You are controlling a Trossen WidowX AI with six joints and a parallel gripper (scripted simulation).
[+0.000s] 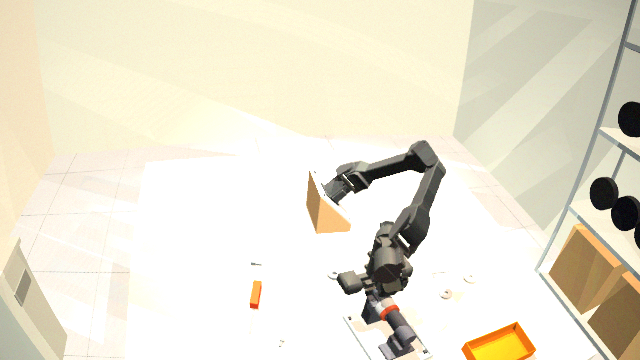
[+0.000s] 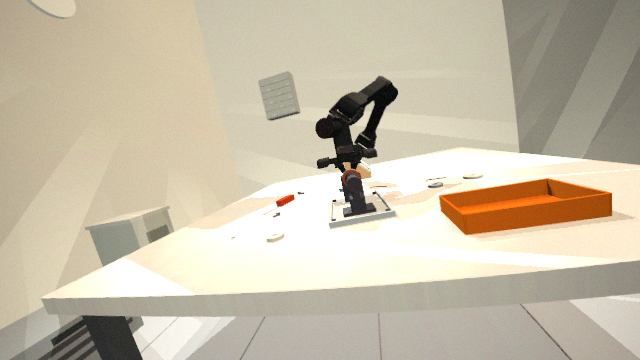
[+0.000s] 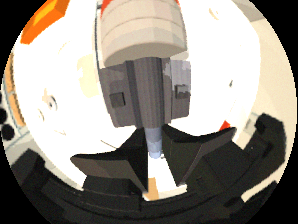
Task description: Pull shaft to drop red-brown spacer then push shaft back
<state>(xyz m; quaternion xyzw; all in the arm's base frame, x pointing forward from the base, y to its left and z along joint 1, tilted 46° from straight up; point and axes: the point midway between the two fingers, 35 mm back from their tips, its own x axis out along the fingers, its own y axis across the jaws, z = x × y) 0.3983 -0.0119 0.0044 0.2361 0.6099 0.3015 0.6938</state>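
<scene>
The red-brown spacer (image 1: 387, 311) (image 2: 351, 171) (image 3: 105, 4) sits on the shaft, against the big dark housing block (image 1: 402, 326) (image 2: 356, 194). Pale spacers (image 3: 145, 32) sit between it and the smaller dark support block (image 3: 115, 82) (image 1: 370, 312). The whole assembly stands on the white-edged baseplate (image 1: 356, 333) (image 2: 367, 220). The thin bluish end of the shaft (image 3: 154, 150) sticks out of the support block. My gripper (image 3: 149, 121) is shut on this end, with its fingertips close to the block's face. The arm hides the fingertips in the top view.
An orange tray (image 1: 531, 345) (image 2: 540, 215) stands beside the baseplate. Loose rings (image 1: 446, 294) (image 2: 275, 237), small parts and a red-orange block (image 1: 255, 295) (image 2: 285, 200) lie around. A tan wedge-shaped block (image 1: 330, 217) stands behind, near the arm.
</scene>
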